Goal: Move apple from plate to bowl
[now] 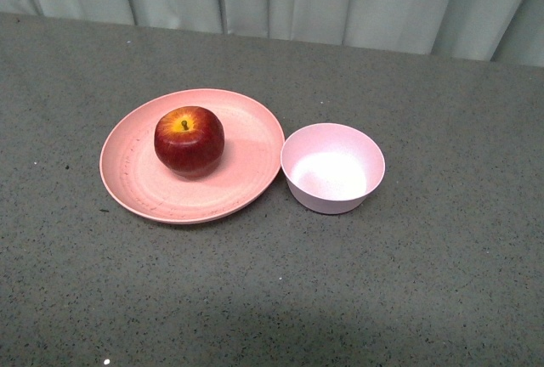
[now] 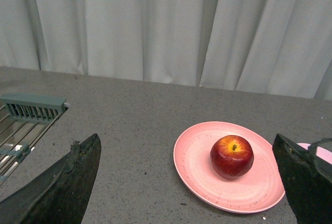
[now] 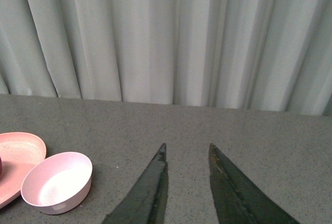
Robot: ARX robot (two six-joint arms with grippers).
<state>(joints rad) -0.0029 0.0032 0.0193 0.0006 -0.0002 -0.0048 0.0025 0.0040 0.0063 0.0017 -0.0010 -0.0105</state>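
The dark red apple (image 1: 189, 140) with a yellow patch at its stem sits upright on the wide salmon-pink plate (image 1: 136, 180). The small pale pink bowl (image 1: 332, 168) stands empty just right of the plate, nearly touching its rim. In the left wrist view the apple (image 2: 232, 156) and plate (image 2: 194, 164) lie ahead of my left gripper (image 2: 187, 143), which is open and empty, well short of them. My right gripper (image 3: 188, 150) is slightly open and empty above bare table; the bowl (image 3: 57, 181) and the plate's edge (image 3: 18, 154) lie to one side. Neither arm shows in the front view.
The grey speckled table (image 1: 425, 290) runs to a pale curtain (image 1: 340, 2) at the back. A grey metal rack (image 2: 26, 115) shows at the edge of the left wrist view, away from the plate.
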